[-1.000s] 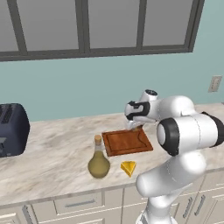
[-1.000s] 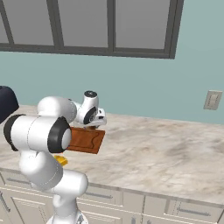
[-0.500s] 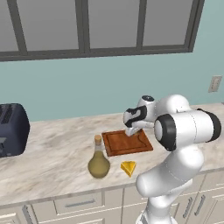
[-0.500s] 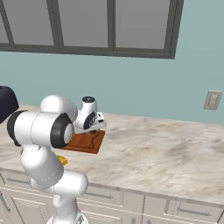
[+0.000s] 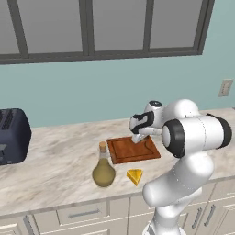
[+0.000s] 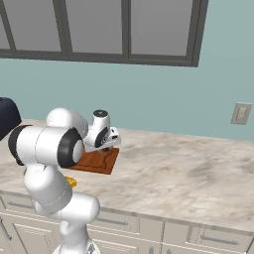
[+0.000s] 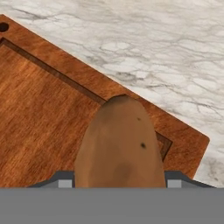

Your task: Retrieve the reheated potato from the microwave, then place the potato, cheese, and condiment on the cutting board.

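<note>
Gripper (image 7: pixel 119 186) clamps one potato (image 7: pixel 120 144) over one cutting board (image 7: pixel 39 127).

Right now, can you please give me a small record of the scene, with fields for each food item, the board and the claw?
potato: between the claw's fingers, over a corner of the cutting board
cutting board: flat on the marble counter
condiment bottle: upright on the counter, in front of the board's left end, off the board
cheese wedge: on the counter, in front of the board, off the board
claw: shut on the potato, low over the board's right end
toaster: far left
</note>
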